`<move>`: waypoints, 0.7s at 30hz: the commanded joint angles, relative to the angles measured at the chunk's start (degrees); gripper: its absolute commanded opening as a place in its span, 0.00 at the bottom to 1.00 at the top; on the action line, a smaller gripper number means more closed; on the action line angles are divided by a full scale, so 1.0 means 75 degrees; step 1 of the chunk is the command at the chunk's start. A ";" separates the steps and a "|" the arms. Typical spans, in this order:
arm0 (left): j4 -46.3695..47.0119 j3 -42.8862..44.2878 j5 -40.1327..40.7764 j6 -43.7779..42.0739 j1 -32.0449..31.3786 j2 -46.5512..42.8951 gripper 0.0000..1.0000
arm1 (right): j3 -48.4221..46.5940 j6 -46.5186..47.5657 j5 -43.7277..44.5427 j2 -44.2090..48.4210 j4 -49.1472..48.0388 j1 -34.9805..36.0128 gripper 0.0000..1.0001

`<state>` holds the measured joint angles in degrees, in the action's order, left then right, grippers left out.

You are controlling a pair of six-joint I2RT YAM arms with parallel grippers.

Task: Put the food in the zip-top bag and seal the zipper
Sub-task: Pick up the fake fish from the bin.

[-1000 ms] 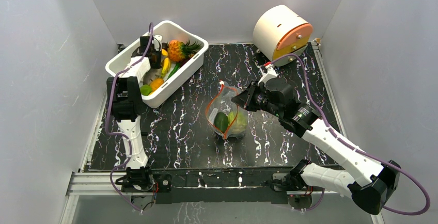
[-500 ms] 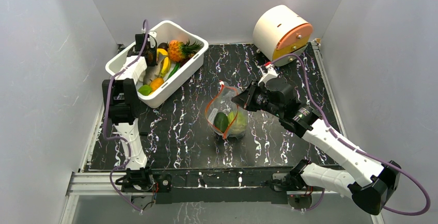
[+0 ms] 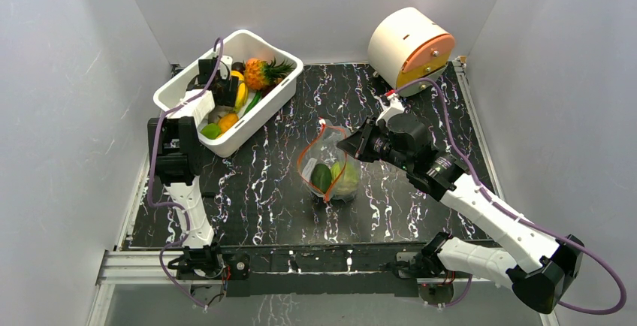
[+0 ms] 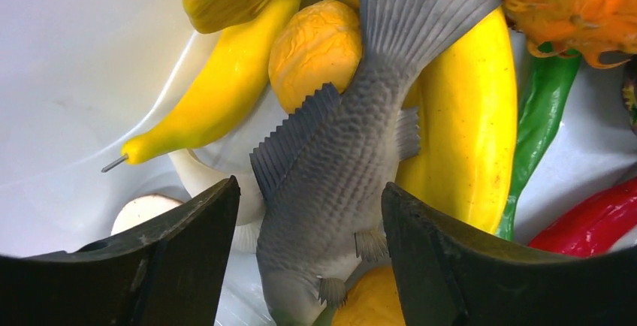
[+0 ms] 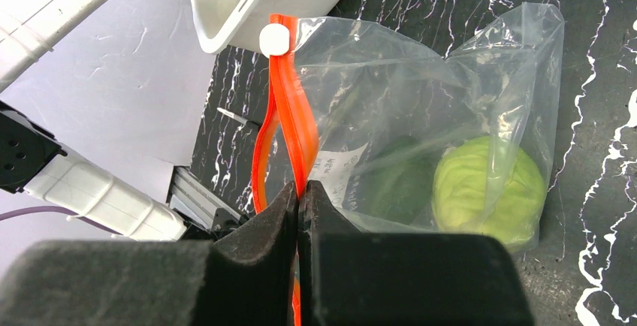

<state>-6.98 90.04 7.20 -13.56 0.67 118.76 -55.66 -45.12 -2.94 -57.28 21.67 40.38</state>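
My left gripper (image 3: 216,84) hangs inside the white tub (image 3: 263,116) with its jaws open. They stand on either side of a grey toy fish (image 4: 338,168) without touching it. Round the fish lie yellow bananas (image 4: 458,101), an orange piece (image 4: 315,48) and a green pepper (image 4: 537,123). The zip-top bag (image 3: 330,164) stands mid-table, holding a light-green round fruit (image 5: 488,191) and a dark-green piece (image 5: 398,179). My right gripper (image 5: 300,191) is shut on the red zipper (image 5: 289,123) and holds the mouth up. A white slider (image 5: 274,39) sits at the strip's end.
A pineapple (image 3: 259,73) and a red chilli (image 4: 593,224) also lie in the tub. A round white and orange drum (image 3: 409,44) stands at the back right. Grey walls close in the black marbled table (image 3: 406,213) on three sides.
My left gripper's jaws have opened wide inside the tub after rising and dipping slightly. The right arm and the bag have not moved.
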 commanded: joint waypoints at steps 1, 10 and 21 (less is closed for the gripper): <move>0.0437 -0.0054 0.0227 -0.0353 0.0015 -0.0122 0.71 | -0.0226 0.0008 0.0087 0.0253 -0.0523 -0.0029 0.00; 0.0340 0.0200 -0.0027 -0.0350 0.0014 0.0368 0.77 | -0.0139 -0.0016 0.0085 0.0270 -0.0584 -0.0037 0.00; 0.0448 0.0139 0.0260 -0.0354 -0.0046 0.0472 0.41 | -0.0076 0.0073 0.0146 0.0359 -0.0594 -0.0037 0.00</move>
<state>-3.86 90.63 8.36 -15.84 0.62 123.26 -55.59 -45.06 -2.52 -56.21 21.67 40.38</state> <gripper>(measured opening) 0.552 0.009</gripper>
